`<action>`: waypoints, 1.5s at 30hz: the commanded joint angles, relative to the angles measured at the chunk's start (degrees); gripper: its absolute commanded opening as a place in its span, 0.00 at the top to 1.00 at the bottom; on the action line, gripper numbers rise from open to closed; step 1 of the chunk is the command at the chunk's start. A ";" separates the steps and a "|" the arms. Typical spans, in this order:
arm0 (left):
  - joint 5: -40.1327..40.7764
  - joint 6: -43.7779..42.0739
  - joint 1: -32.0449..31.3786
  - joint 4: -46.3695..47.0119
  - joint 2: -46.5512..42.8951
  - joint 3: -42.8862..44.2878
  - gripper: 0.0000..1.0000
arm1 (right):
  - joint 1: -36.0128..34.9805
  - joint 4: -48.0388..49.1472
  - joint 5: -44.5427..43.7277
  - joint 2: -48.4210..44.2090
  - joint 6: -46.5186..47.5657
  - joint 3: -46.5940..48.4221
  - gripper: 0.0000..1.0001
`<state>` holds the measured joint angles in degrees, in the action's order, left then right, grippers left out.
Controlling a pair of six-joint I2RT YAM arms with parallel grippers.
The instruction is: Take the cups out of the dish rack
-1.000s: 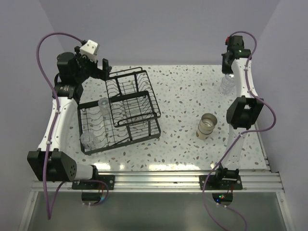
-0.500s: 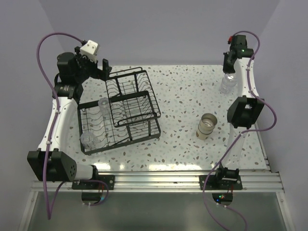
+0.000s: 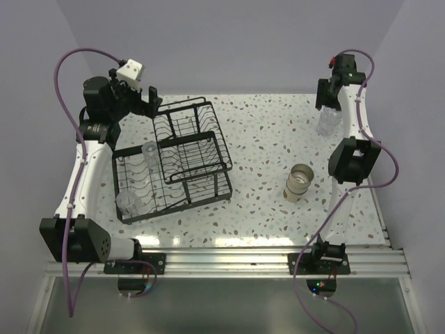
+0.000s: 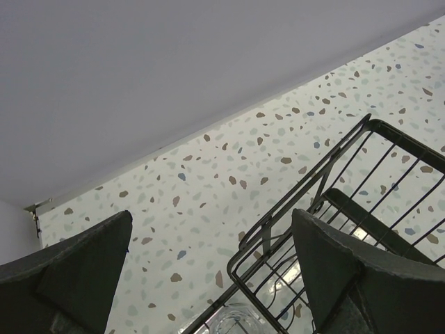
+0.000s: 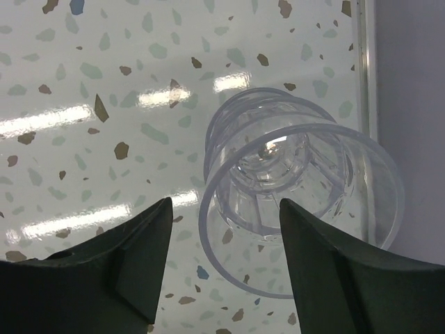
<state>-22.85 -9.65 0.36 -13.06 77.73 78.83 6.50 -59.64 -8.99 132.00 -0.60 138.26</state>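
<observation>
speckled table (image 5: 83,104), wall (image 5: 410,83) just beside the clear cup (image 5: 299,174), which stands upright, mouth up. my right gripper (image 5: 224,209) above it and left gripper (image 4: 212,216) over the dish rack (image 4: 306,188) both gape apart.

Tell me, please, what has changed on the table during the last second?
Only the right gripper moved: above the clear cups by the right edge, it opened. It released one of them. Those cups, the tan cup, the dish rack with its two clear cups and the left gripper stayed in place.
</observation>
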 commanded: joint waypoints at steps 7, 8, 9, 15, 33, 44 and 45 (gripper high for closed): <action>-0.71 -0.11 -0.01 -0.12 -1.53 -0.60 0.00 | -0.70 0.57 1.26 -5.18 0.08 0.96 0.25; -0.36 0.07 0.08 -0.12 -1.53 -0.69 0.00 | -0.79 1.01 1.09 -5.61 -0.01 0.79 0.23; -0.09 0.16 0.08 -0.21 -1.53 -0.69 0.00 | -1.05 1.45 0.56 -6.58 -0.28 0.53 0.20; 4.47 1.56 -0.01 -1.70 -1.09 -1.48 0.00 | -2.89 6.63 -3.13 -10.45 -0.81 -3.16 0.08; -3.77 -16.23 10.80 -3.06 -0.38 -14.03 0.00 | -5.97 10.59 -4.37 -19.33 2.53 -7.29 0.02; -36.02 -46.47 18.45 -14.60 7.25 -16.25 0.00 | -6.06 11.03 -4.19 -24.16 4.82 -12.39 0.02; -36.82 -53.99 18.53 -19.59 7.87 -15.90 0.00 | -6.06 11.21 -4.28 -24.42 4.99 -12.92 0.02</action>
<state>-47.99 -44.16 18.33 -23.09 83.94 60.34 0.64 -50.59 -12.53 111.94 2.70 126.39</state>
